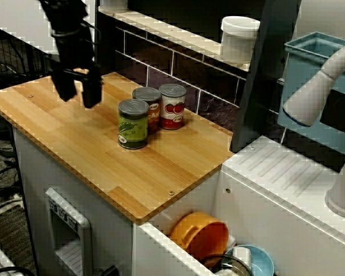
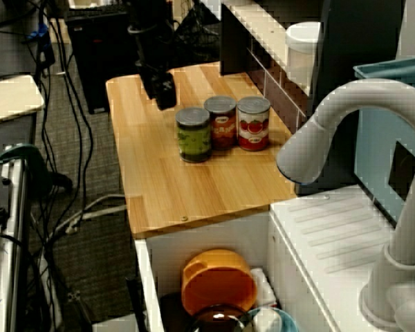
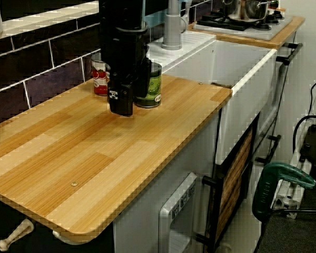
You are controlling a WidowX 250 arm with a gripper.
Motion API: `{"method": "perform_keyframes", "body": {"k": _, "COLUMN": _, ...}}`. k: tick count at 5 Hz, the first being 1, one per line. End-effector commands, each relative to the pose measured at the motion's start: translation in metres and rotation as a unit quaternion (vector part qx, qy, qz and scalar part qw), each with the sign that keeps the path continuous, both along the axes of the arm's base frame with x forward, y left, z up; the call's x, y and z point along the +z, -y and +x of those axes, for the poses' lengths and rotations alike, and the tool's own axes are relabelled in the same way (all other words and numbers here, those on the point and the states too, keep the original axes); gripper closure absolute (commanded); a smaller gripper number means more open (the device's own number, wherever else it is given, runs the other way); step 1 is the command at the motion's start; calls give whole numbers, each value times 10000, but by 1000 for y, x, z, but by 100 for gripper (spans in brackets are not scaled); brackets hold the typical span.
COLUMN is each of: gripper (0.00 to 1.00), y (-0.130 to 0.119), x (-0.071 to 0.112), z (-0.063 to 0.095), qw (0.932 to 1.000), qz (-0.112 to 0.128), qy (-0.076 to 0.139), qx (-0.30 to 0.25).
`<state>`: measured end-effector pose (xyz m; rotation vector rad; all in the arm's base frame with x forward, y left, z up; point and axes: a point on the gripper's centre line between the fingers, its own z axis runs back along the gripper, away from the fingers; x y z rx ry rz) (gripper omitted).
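Above the counter [image 1: 63, 138], my gripper [image 1: 77, 95] hangs with jaws apart, holding nothing. Green can [image 1: 133, 123] stands upright nearby, untouched, just beside brown can [image 1: 149, 103] and red can [image 1: 172, 106]. Judged: no grasp made yet.

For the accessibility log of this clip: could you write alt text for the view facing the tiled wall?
A black end effector, open and empty, hangs over a wooden counter left of three cans; a green-labelled can is nearest. An orange bowl lies in the sink at right.
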<state>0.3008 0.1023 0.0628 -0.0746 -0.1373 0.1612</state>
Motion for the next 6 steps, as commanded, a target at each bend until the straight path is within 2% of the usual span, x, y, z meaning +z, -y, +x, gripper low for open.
{"method": "perform_keyframes", "body": {"k": 1, "gripper": 0, "y": -2, "x": -3, "z": 45, "qw": 9995, "qz": 265, "qy": 172, "qx": 45}}
{"method": "perform_keyframes", "body": {"k": 2, "gripper": 0, "y": -1, "x": -6, "z": 51, "qw": 9991, "qz": 377, "qy": 194, "qx": -38}}
{"method": "perform_keyframes", "body": {"k": 5, "gripper": 0, "y": -10, "x": 3, "z": 47, "qw": 9983, "qz": 341, "qy": -28, "qx": -477}}
{"method": "perform_keyframes", "body": {"k": 6, "gripper": 0, "y": -16, "x": 4, "z": 46, "qw": 9973, "qz": 411, "qy": -29, "qx": -612}}
